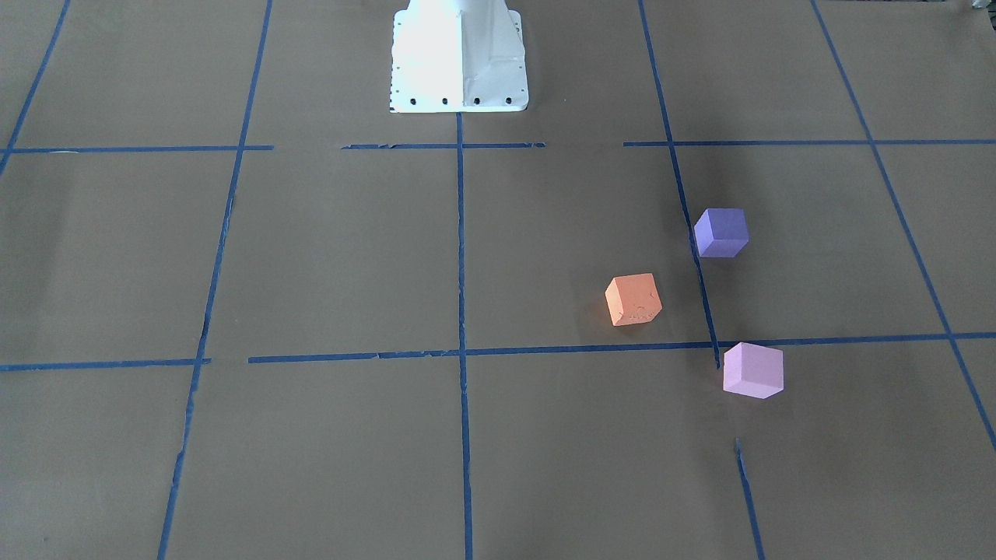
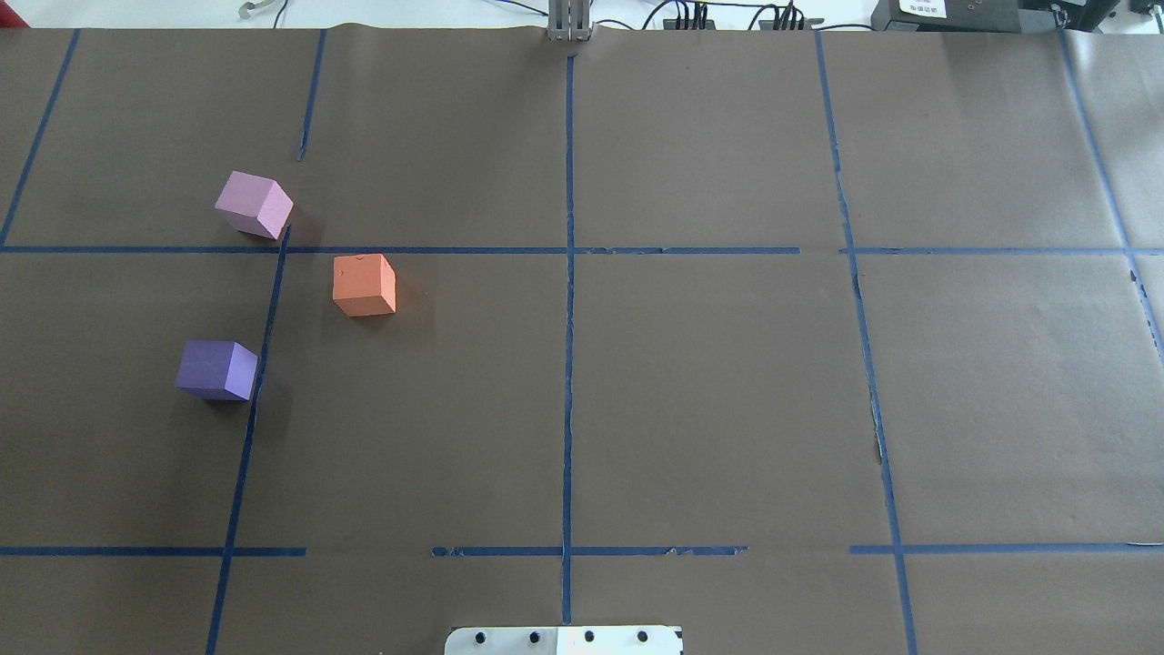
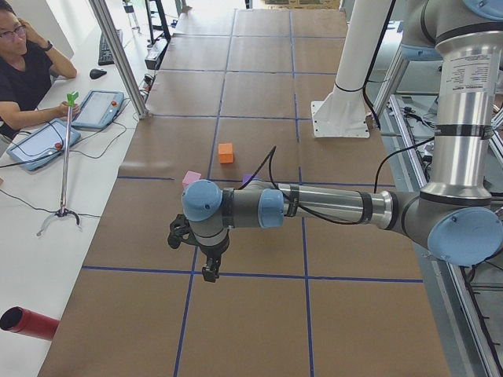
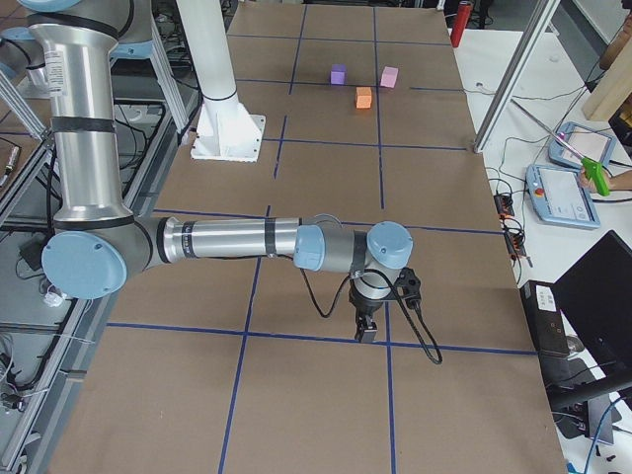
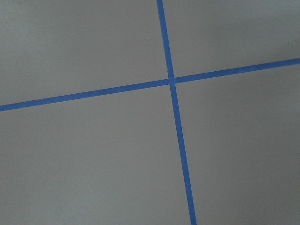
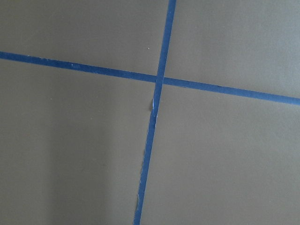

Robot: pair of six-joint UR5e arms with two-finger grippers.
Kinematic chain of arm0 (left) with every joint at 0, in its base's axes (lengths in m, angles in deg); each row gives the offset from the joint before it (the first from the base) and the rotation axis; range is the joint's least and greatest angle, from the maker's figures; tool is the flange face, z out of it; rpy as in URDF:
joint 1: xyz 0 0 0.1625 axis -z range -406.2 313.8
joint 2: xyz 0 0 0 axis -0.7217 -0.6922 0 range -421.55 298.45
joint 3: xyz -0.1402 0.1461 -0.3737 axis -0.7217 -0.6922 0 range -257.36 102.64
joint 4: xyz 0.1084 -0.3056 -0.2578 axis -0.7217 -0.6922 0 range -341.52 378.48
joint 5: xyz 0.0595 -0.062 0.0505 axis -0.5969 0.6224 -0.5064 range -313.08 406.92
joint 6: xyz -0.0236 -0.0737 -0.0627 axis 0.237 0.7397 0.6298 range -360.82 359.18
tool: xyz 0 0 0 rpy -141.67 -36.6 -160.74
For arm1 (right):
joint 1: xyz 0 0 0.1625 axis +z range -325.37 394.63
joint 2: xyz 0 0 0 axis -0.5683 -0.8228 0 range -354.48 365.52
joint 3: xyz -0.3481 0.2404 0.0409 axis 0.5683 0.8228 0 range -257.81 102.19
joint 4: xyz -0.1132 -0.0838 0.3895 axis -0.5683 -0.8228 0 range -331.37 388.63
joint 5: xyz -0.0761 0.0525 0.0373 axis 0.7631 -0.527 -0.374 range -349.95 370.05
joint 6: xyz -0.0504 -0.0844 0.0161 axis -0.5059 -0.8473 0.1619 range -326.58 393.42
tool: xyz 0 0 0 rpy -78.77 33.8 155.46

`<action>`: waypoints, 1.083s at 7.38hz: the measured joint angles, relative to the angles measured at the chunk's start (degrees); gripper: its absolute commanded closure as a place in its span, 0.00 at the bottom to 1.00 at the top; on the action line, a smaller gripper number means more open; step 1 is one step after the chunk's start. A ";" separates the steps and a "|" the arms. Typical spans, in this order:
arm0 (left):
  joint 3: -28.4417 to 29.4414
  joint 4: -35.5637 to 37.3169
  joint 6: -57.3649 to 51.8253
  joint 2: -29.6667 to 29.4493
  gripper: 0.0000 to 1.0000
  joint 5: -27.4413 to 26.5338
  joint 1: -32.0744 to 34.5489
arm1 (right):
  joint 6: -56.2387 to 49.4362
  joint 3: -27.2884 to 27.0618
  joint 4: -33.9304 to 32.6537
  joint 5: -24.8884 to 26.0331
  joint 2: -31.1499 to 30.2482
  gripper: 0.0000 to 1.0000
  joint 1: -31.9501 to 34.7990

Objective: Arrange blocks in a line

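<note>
Three cubes lie apart on the brown paper on the robot's left half. The orange block [image 1: 633,299] [image 2: 364,285] sits nearest the centre line. The violet-purple block [image 1: 721,232] [image 2: 216,369] is nearer the robot. The pale pink-lilac block [image 1: 752,370] [image 2: 255,205] is farthest out, at a tape crossing. My left gripper [image 3: 206,271] hangs over the table's left end, well short of the blocks. My right gripper [image 4: 365,331] hangs over the far right end. I cannot tell whether either is open or shut. Both wrist views show only paper and tape.
Blue tape lines [image 2: 568,364] divide the paper into a grid. The white robot base [image 1: 457,58] stands at the robot-side edge. An operator [image 3: 23,63] and tablets [image 3: 98,108] are across the table from the base, and a red cylinder [image 3: 27,323] is beside the table's left end.
</note>
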 measured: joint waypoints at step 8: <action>-10.90 8.58 22.35 -13.33 0.00 1.99 -12.33 | 0.00 0.00 0.00 0.00 0.00 0.00 0.00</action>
